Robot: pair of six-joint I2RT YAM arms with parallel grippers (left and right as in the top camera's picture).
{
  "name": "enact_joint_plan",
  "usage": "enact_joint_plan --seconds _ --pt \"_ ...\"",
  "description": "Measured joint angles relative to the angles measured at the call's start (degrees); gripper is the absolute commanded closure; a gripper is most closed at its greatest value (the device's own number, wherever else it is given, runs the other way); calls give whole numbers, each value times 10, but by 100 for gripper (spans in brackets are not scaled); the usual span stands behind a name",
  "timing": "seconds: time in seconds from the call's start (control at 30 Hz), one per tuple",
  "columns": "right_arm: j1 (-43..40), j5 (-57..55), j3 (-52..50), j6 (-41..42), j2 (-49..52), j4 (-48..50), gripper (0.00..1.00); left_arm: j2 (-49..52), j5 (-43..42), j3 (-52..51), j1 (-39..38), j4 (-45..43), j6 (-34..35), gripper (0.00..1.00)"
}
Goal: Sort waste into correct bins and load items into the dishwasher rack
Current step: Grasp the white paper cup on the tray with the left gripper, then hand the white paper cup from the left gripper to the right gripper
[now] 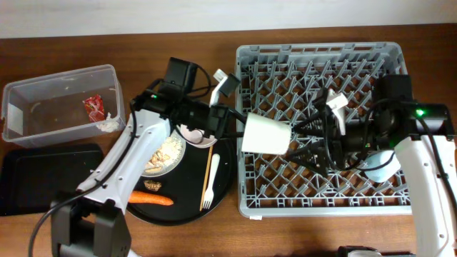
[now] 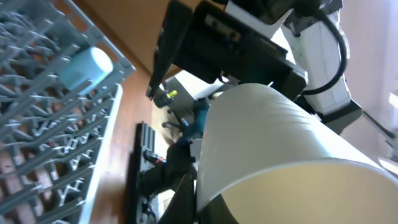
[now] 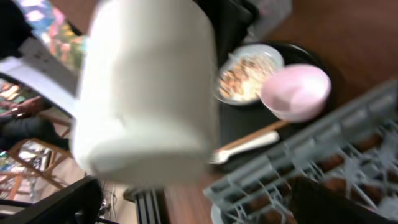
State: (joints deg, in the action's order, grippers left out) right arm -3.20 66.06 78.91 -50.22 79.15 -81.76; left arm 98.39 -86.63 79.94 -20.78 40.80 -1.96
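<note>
Brown wood bench (image 1: pixel 186 43), white wall at the far edge. One white cup (image 1: pixel 265 134) pinched by the left hand (image 1: pixel 232 123) over the left edge of the dishwasher rack (image 1: pixel 246 200), right hand (image 1: pixel 314 146) spread just right of it. One light blue cup (image 1: pixel 382 165) in the rack, one carrot (image 1: pixel 150 199), one fork (image 1: pixel 209 189). The right wrist view shows the pink bowl (image 3: pixel 295 90) whole, while overhead it is mostly hidden.

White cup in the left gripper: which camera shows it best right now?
Overhead: the white cup shows whole, over the rack's left edge. Left wrist crops it close up; right wrist shows it blurred.
</note>
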Motion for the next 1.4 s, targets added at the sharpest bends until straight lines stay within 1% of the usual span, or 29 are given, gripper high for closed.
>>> enact_joint_plan --seconds 0.3,0.33,0.4,0.47,0.6,0.83,0.93,0.97,1.0,1.03,1.07,1.13,1.2,1.27,1.3,1.33,1.4 --pt "38 61 0 -12 0 6 2 5 17 0 -10 1 0 100" --pt "46 64 0 -12 0 6 9 5 19 0 -10 1 0 100" --pt "59 62 0 -12 0 10 19 5 17 0 -10 1 0 100" --pt "66 57 0 -12 3 14 24 5 9 0 -10 2 -2 100" --pt "78 50 0 -12 8 14 30 5 -6 0 -12 3 -2 100" --pt "79 46 0 -10 8 12 31 5 -10 0 -13 3 -2 99" --pt "79 40 0 -10 8 12 35 5 -4 0 -13 5 -2 98" --pt "79 37 0 -10 8 12 36 5 -1 0 -13 9 -4 92" --pt "79 33 0 -8 8 11 37 5 2 0 -13 13 -5 84" --pt "79 28 0 -8 8 10 39 5 6 0 -13 17 -7 78" --pt "80 24 0 -8 8 10 39 5 13 0 -13 18 -9 73" --pt "82 14 0 -6 8 10 39 5 33 1 -12 21 -8 70" --pt "81 -8 0 12 8 15 42 5 65 1 -9 35 -4 69" --pt "70 -45 0 49 8 20 41 5 117 2 -2 63 -3 69" --pt "59 -61 0 66 8 21 41 5 164 3 6 85 -3 69" --pt "48 -74 0 82 8 21 41 5 192 3 13 99 -2 69" --pt "6 -125 2 130 8 23 41 5 282 3 38 130 -1 69"
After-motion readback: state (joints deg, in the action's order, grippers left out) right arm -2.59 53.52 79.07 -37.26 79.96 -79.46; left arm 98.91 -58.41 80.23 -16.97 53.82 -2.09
